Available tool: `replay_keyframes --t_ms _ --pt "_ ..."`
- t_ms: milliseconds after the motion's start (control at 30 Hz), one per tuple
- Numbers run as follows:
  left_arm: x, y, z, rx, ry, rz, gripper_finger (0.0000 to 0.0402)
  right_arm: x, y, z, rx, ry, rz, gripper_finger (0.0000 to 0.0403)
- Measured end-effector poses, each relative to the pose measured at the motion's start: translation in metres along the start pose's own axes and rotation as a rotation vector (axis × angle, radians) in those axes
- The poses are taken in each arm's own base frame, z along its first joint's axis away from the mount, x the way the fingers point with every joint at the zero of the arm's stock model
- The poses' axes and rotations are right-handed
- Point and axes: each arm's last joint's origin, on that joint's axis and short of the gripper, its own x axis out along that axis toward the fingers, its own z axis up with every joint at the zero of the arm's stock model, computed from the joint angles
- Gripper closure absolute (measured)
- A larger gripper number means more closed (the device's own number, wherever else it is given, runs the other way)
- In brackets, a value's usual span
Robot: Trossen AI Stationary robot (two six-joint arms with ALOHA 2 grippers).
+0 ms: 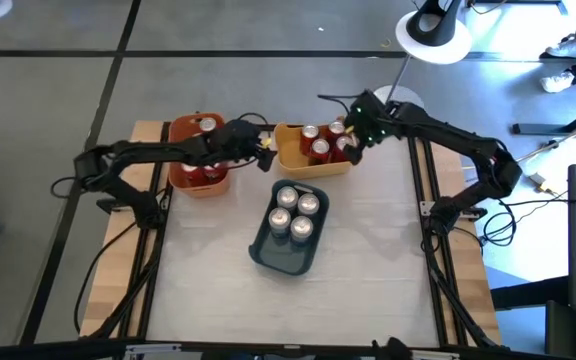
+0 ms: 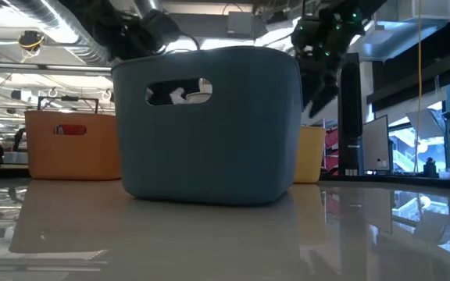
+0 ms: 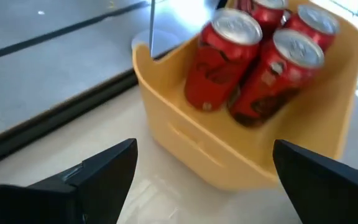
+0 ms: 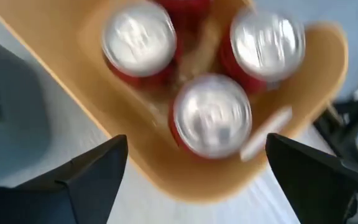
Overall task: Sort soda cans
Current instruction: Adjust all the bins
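Four red soda cans (image 3: 229,59) stand upright in the yellow bin (image 1: 301,162) at the table's far middle. My left gripper (image 1: 261,150) hovers open just left of that bin, between it and the orange bin (image 1: 180,150), which also holds red cans (image 1: 206,126). Its fingers (image 3: 104,171) point at the yellow bin's wall (image 3: 185,134). My right gripper (image 1: 353,135) hangs open above the yellow bin's right end, looking down on the can tops (image 4: 210,115). Several silver-grey cans (image 1: 293,212) stand in the dark blue-grey bin (image 1: 273,258).
The blue-grey bin (image 2: 209,125) stands nearest the table's front and fills the low view, with the orange bin (image 2: 73,144) and the yellow bin (image 2: 309,152) behind it. Bare tabletop (image 1: 378,260) lies to the front, left and right of the blue-grey bin.
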Motion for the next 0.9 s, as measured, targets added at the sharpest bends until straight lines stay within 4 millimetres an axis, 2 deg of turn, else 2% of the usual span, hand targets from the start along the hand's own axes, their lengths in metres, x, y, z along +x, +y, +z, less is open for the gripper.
replay_keyframes --t_ms 133,367,500,633,767,900 --pt "0.014 0.010 0.003 -0.027 -0.034 0.022 0.0041 -0.006 0.001 -0.022 0.027 0.050 -0.037 0.0022" --pt "0.036 0.035 0.010 -0.078 -0.119 0.072 0.0041 -0.015 0.003 -0.054 0.047 0.041 -0.042 0.0022" --pt "0.048 0.050 0.020 -0.075 -0.140 0.113 0.0041 -0.003 0.003 -0.072 0.074 0.069 -0.040 0.0022" --pt "0.061 0.068 0.032 -0.063 -0.148 0.166 0.0041 0.017 0.003 -0.088 0.109 0.088 -0.027 0.0022" --pt "0.075 0.083 0.030 -0.055 -0.113 0.208 0.0041 0.033 0.002 -0.089 0.158 -0.014 -0.028 0.0022" --pt "0.084 0.088 0.022 -0.056 -0.071 0.219 0.0041 0.040 0.001 -0.083 0.204 -0.159 -0.020 0.0022"
